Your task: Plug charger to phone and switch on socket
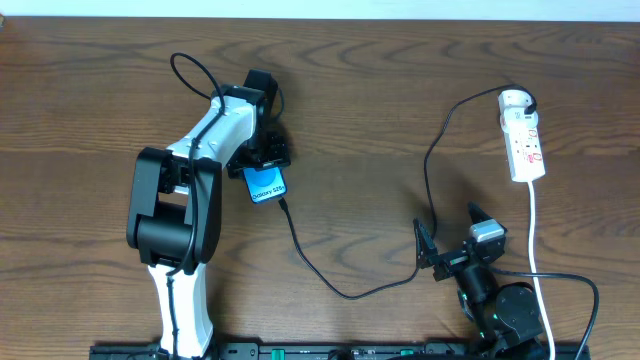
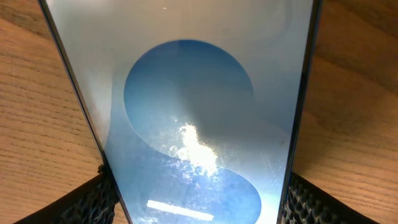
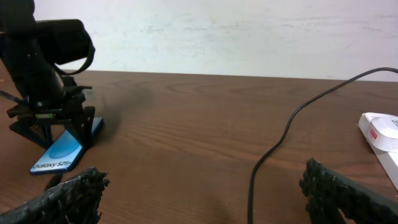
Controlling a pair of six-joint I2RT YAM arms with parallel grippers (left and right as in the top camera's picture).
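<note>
The phone (image 1: 265,185) with its bright blue screen lies left of the table's middle and fills the left wrist view (image 2: 199,112). My left gripper (image 1: 262,155) stands over its far end, shut on it, one pad against each long edge. The charger's black cable (image 1: 350,293) runs from the white socket (image 1: 523,135) at the right down and across to the phone's near end, where its tip (image 1: 284,205) touches or enters the phone; I cannot tell which. My right gripper (image 1: 450,228) is open well above the table, with the cable (image 3: 267,162) between its fingers, untouched.
The socket's white cord (image 1: 532,230) runs down the right side past my right arm. A thin black loop of arm cable (image 1: 190,72) curls behind my left arm. A pale wall (image 3: 217,31) stands behind the table's far edge.
</note>
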